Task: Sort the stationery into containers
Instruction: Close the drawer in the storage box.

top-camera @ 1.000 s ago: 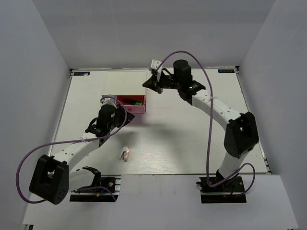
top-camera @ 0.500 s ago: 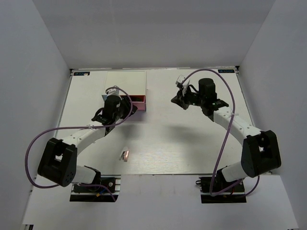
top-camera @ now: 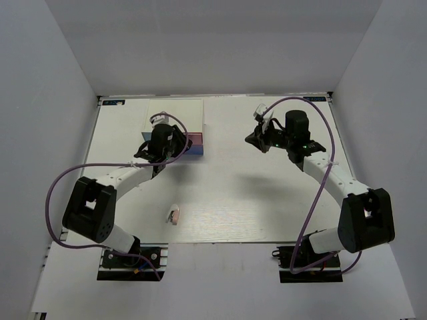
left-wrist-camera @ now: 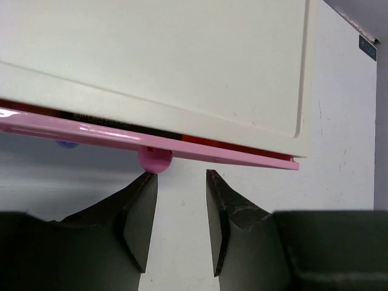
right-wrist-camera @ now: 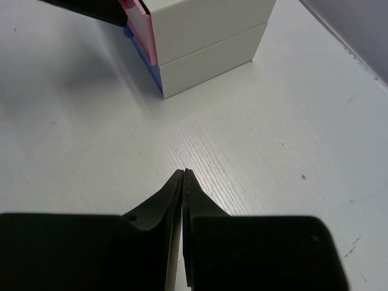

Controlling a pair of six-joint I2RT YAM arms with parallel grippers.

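Observation:
A white-topped box (top-camera: 175, 113) stands at the back left, its pink drawer (top-camera: 195, 140) pushed almost fully in above a dark blue one (top-camera: 195, 151). My left gripper (top-camera: 181, 148) is at the pink front. In the left wrist view that gripper (left-wrist-camera: 180, 177) is open with nothing between its fingers, and its left fingertip touches the pink knob (left-wrist-camera: 155, 160). A sliver of red (left-wrist-camera: 200, 141) shows in the drawer's gap. A small white-and-tan piece (top-camera: 175, 215) lies on the table in front. My right gripper (top-camera: 254, 139) hovers shut and empty to the right of the box (right-wrist-camera: 206, 30).
The right wrist view shows the pink (right-wrist-camera: 142, 27) and dark blue (right-wrist-camera: 145, 63) drawer fronts at the box's side. White walls enclose the table on three sides. Purple cables loop above both arms.
The pink drawer stood open with a green-capped highlighter inside; my left gripper has pushed it nearly shut. My right arm swung right, away from the box, staying shut.

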